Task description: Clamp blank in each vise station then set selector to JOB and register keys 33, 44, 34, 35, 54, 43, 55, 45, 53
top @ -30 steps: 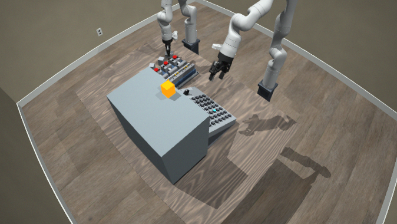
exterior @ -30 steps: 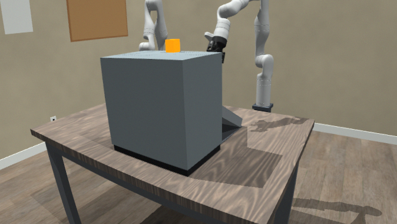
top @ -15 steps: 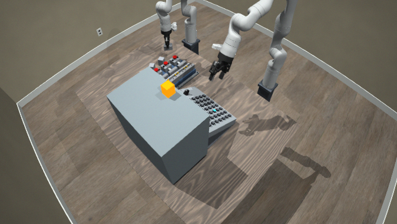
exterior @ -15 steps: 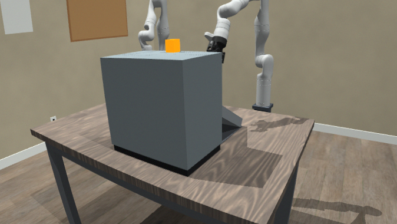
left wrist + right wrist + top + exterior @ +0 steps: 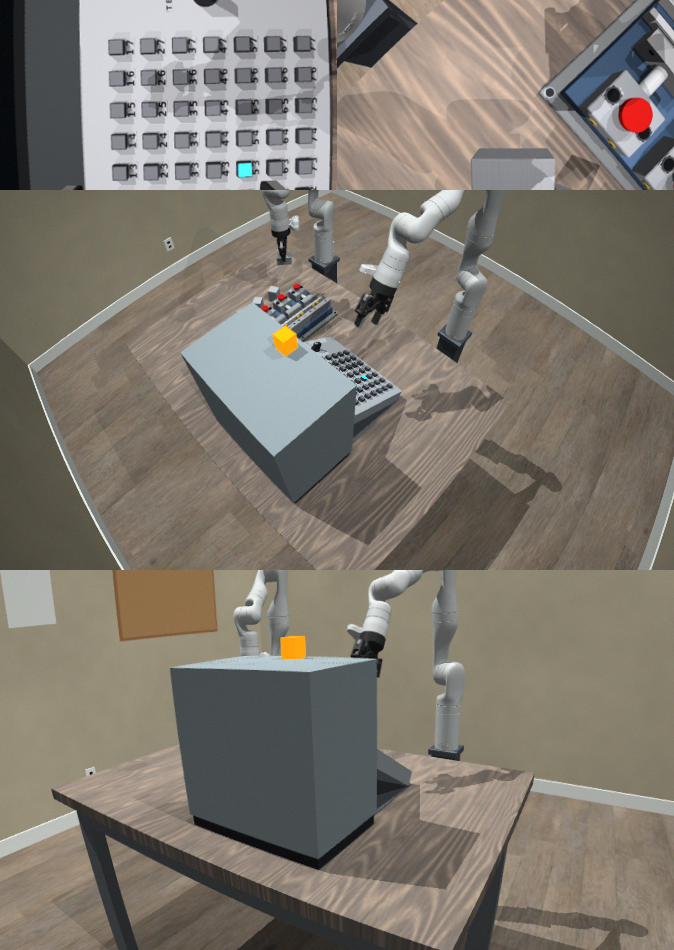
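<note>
The grey blank (image 5: pixel 513 174) is grasped in my right pincer (image 5: pixel 283 258), well apart from the cabinet (image 5: pixel 265 390) (image 5: pixel 250 745), past the vise bank (image 5: pixel 310 317) (image 5: pixel 587 48) that stands off the cabinet's end. Two more grey blocks, one nearer (image 5: pixel 258 301) and one farther (image 5: pixel 273 292) from the cabinet, sit by the stations. I count three red knobs (image 5: pixel 296 286) (image 5: pixel 635 114) from above; the cabinet may hide more.

In front of the cabinet slopes the key panel (image 5: pixel 377 404) (image 5: pixel 97 106). I can read its printing: columns run from 13–17 across to 73–77, with a further row cut off. The key marked 53 (image 5: pixel 364 377) (image 5: pixel 245 170) glows cyan. Beside the black selector (image 5: pixel 316 346) (image 5: pixel 206 2) I get only the letters "TE".

My left pincer (image 5: pixel 367 321) (image 5: pixel 378 670) (image 5: pixel 173 187) hangs above and in front of the cabinet, released, fingers wide. The amber lamp (image 5: pixel 285 341) (image 5: pixel 293 647) shines bright orange on the cabinet's top. The wood-grained desk (image 5: pixel 175 390) (image 5: pixel 125 785) (image 5: pixel 422 64) carries the cabinet, panel and vise bank.
</note>
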Available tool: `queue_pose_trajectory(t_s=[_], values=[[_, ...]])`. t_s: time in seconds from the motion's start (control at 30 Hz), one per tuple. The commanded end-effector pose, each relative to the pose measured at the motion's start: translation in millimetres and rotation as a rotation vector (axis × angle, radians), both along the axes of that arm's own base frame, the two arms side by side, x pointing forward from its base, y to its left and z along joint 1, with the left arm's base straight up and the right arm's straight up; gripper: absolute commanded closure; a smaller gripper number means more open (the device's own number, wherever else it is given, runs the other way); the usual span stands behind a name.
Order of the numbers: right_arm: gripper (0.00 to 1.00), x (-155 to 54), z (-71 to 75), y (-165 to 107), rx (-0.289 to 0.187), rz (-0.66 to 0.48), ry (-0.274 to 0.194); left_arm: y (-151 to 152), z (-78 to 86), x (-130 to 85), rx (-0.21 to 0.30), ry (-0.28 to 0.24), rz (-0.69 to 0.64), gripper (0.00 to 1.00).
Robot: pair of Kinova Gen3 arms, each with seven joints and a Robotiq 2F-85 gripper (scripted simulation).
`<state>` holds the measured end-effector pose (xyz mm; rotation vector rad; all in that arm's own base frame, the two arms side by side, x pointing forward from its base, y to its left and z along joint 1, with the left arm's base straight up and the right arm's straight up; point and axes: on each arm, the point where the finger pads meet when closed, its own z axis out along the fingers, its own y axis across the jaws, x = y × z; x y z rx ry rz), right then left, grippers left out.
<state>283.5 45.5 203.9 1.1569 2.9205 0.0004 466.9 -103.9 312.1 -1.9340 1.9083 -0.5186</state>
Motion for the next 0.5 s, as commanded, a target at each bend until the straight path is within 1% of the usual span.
queue_pose_trajectory(t_s=[0.0, 0.27, 0.47], values=[[0.903, 0, 2.7, 0, 0.000, 0.000, -0.001, 0, 0.8, 0, -0.001, -0.002, 0.000, 0.002], [0.903, 1, 2.9, 2, -0.001, 0.009, -0.001, 0, 0.8, 0, -0.001, -0.002, 0.000, 0.002], [0.903, 8, 3.6, 13, -0.004, 0.061, -0.001, 0, 0.8, 0, -0.001, -0.002, 0.000, 0.002]])
